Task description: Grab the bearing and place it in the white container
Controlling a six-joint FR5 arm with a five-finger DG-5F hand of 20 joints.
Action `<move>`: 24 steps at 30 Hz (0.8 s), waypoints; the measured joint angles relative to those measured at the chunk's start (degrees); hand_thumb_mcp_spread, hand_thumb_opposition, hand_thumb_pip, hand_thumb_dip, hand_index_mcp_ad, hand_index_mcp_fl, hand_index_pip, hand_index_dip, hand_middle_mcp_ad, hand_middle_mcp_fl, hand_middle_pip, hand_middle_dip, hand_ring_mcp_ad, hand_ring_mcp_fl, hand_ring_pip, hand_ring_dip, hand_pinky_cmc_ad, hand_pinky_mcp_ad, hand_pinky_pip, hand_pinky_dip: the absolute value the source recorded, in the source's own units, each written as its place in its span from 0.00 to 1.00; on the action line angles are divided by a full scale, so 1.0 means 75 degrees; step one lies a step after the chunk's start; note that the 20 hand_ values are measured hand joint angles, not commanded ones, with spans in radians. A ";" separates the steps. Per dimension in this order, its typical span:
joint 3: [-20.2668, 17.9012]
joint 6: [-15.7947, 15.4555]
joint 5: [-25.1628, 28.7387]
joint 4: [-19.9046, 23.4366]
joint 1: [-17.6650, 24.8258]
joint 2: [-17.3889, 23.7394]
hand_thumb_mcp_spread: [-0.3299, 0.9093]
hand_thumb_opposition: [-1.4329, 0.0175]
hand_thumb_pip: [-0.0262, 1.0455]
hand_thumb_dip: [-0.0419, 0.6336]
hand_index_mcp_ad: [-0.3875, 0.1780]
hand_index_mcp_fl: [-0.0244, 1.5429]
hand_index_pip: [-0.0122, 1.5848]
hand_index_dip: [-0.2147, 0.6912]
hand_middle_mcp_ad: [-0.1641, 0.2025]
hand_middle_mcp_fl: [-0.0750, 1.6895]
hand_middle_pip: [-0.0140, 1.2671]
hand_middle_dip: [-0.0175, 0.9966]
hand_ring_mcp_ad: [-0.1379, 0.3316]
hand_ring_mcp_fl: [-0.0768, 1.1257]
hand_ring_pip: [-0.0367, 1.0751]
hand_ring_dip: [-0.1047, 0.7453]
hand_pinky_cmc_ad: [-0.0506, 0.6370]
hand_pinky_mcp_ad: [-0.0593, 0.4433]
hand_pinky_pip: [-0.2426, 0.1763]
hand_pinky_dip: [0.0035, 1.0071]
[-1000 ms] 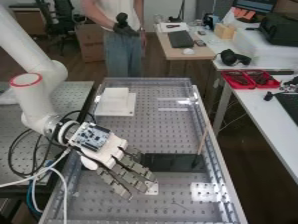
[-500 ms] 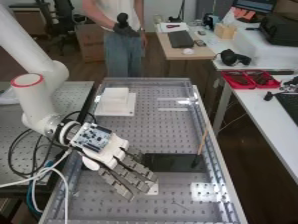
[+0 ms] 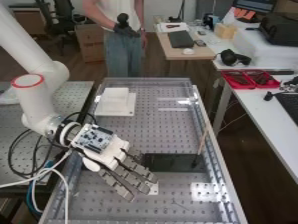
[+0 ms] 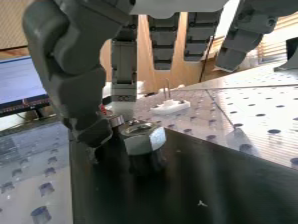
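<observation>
1. Hand [image 3: 101, 152]: one, seven o'clock from the high view's centre.
2. White container [image 3: 114, 106]: one, ten o'clock.
3. Black slab [image 3: 174, 162]: one, five o'clock.
4. Stick [image 3: 202, 142]: one, four o'clock.
5. Red trays [image 3: 243, 88]: two, two o'clock.
6. Hexagonal metal piece [image 4: 146, 142]: one.

Between the black rectangular plate [image 3: 174, 163] and the white square-based block [image 3: 116, 95], the perforated grey metal counter [image 3: 156, 131] leaves passing room. A slim brown stick [image 3: 202, 142] (tilted, awkwardly) obstructs the plate's end away from the hand [image 3: 128, 172].
</observation>
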 joint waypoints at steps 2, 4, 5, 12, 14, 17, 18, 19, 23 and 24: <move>0.0005 -0.0032 -0.0011 0.0014 0.0000 -0.0002 0.67 0.43 0.54 0.48 0.50 0.08 0.92 0.53 0.67 0.08 0.12 0.22 0.57 0.06 0.12 0.20 0.53 0.58 0.51 0.17; 0.0007 -0.0044 -0.0020 0.0016 0.0001 -0.0006 0.67 0.43 0.54 0.48 0.50 0.09 0.92 0.53 0.67 0.07 0.12 0.22 0.57 0.06 0.12 0.20 0.53 0.58 0.51 0.17; 0.0008 -0.0053 -0.0022 0.0019 0.0002 -0.0011 0.67 0.43 0.54 0.49 0.50 0.08 0.92 0.53 0.68 0.08 0.12 0.22 0.57 0.06 0.12 0.20 0.53 0.58 0.51 0.17; 0.0013 -0.0088 -0.0030 0.0096 -0.0004 -0.0043 0.67 0.43 0.54 0.48 0.50 0.10 0.92 0.51 0.67 0.07 0.12 0.22 0.57 0.06 0.12 0.20 0.53 0.58 0.51 0.17; 0.0018 -0.0092 -0.0045 0.0118 -0.0016 -0.0050 0.67 0.43 0.52 0.48 0.51 0.11 0.92 0.51 0.68 0.08 0.12 0.22 0.57 0.06 0.12 0.20 0.53 0.58 0.52 0.17; 0.0037 -0.0086 -0.0064 0.0113 -0.0034 -0.0057 0.67 0.43 0.52 0.48 0.51 0.13 0.92 0.50 0.67 0.11 0.12 0.22 0.57 0.06 0.12 0.20 0.53 0.58 0.52 0.17; 0.0041 -0.0082 -0.0067 0.0109 -0.0036 -0.0058 0.66 0.42 0.52 0.48 0.51 0.13 0.92 0.50 0.67 0.11 0.12 0.22 0.57 0.06 0.12 0.20 0.53 0.58 0.52 0.17; 0.0045 -0.0072 -0.0071 0.0103 -0.0040 -0.0059 0.66 0.42 0.52 0.48 0.51 0.13 0.92 0.50 0.67 0.11 0.12 0.22 0.57 0.06 0.12 0.20 0.53 0.58 0.52 0.17; 0.0053 -0.0087 -0.0084 0.0108 -0.0053 -0.0058 0.66 0.42 0.51 0.48 0.51 0.14 0.91 0.50 0.67 0.11 0.12 0.22 0.57 0.06 0.12 0.21 0.53 0.58 0.52 0.17; 0.0051 -0.0084 -0.0087 0.0111 -0.0056 -0.0057 0.66 0.42 0.51 0.48 0.51 0.14 0.91 0.50 0.67 0.11 0.12 0.22 0.57 0.06 0.12 0.21 0.53 0.58 0.52 0.17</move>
